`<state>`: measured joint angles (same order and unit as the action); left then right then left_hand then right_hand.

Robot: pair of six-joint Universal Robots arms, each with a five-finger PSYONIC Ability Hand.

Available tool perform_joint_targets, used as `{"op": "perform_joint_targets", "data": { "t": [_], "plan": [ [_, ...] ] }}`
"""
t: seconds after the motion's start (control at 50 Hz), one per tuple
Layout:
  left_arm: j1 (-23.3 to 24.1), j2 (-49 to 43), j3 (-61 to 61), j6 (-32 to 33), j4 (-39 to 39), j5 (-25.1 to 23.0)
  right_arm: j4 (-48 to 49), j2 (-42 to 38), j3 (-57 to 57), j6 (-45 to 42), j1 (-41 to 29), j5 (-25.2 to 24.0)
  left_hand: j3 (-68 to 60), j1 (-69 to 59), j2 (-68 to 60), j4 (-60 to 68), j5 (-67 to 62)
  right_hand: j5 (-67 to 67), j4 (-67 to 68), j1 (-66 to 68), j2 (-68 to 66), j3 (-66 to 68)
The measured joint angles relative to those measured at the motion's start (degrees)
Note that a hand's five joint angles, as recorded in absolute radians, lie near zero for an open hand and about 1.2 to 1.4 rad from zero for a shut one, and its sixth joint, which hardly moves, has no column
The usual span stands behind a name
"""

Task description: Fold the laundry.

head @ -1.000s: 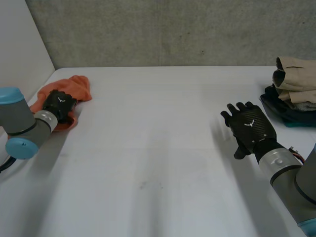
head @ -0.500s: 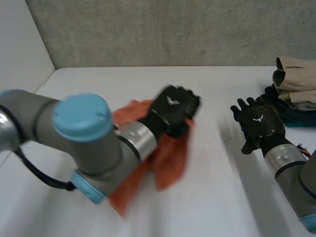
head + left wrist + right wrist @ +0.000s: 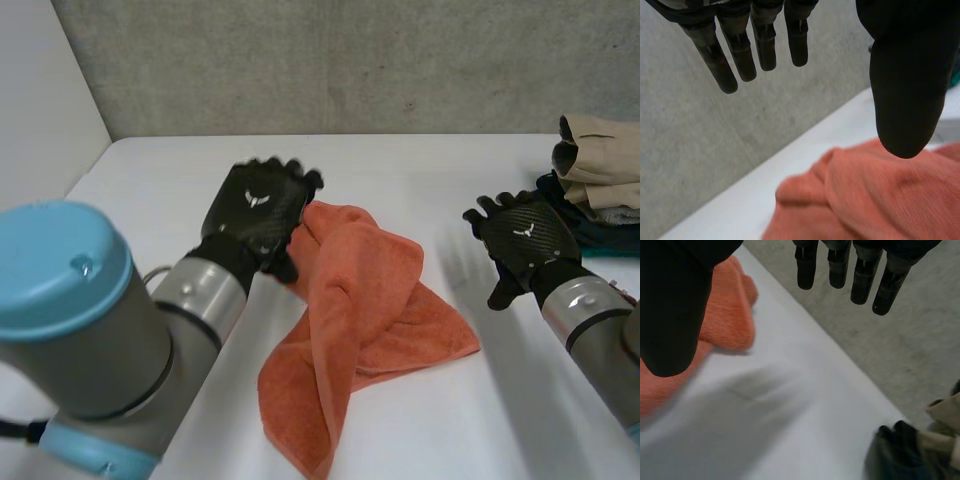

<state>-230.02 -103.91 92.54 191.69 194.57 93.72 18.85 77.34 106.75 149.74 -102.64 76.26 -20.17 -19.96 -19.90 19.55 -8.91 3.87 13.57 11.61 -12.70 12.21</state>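
One orange towel [image 3: 372, 300] lies rumpled in the middle of the white table [image 3: 420, 170]. Left hand [image 3: 262, 205] is over its far corner, fingers straight, thumb apart, holding nothing. Right hand [image 3: 522, 240] hovers near the towel's other side, fingers spread, empty. Clothes pile [image 3: 600, 185] sits at the table's right edge.

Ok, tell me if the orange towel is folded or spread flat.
Neither: the orange towel lies crumpled on the white table, bunched into loose overlapping ridges, its edges uneven.
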Motion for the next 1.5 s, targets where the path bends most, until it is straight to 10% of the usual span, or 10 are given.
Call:
{"op": "perform_joint_targets", "data": {
  "t": [0.2,0.5,0.72,1.28,1.5],
  "plan": [
    [1.6,-4.7,0.43,0.39,0.43,-0.01,-18.74,-0.61,-7.92,3.41,-0.32,-2.83,-0.14,-0.22,-0.17,0.14,-1.42,0.0,0.0,0.0,0.0,0.0],
    [3.83,-22.72,-13.85,5.76,0.1,-0.3,-16.23,-3.72,-6.02,4.71,0.04,-2.33,-4.98,-5.37,-5.18,5.64,-6.58,0.0,0.0,0.0,0.0,0.0],
    [4.03,-28.71,-19.81,12.98,0.15,-0.18,-15.11,-3.74,-5.02,4.6,0.15,-2.33,-45.69,-43.7,-46.54,46.79,-45.48,0.0,0.0,0.0,0.0,0.0],
    [-2.25,-0.44,-20.49,12.97,-4.51,-0.96,-33.82,-9.46,-25.37,20.68,-0.62,-8.41,-48.1,-43.7,-48.56,49.17,-45.93,0.0,0.0,0.0,0.0,0.0],
    [-3.24,3.54,-20.24,12.63,-5.81,-0.82,-35.36,-20.88,-32.46,29.67,-14.7,-8.85,-48.1,-43.7,-48.56,49.17,-45.93,0.0,0.0,0.0,0.0,0.0]
  ]
}}
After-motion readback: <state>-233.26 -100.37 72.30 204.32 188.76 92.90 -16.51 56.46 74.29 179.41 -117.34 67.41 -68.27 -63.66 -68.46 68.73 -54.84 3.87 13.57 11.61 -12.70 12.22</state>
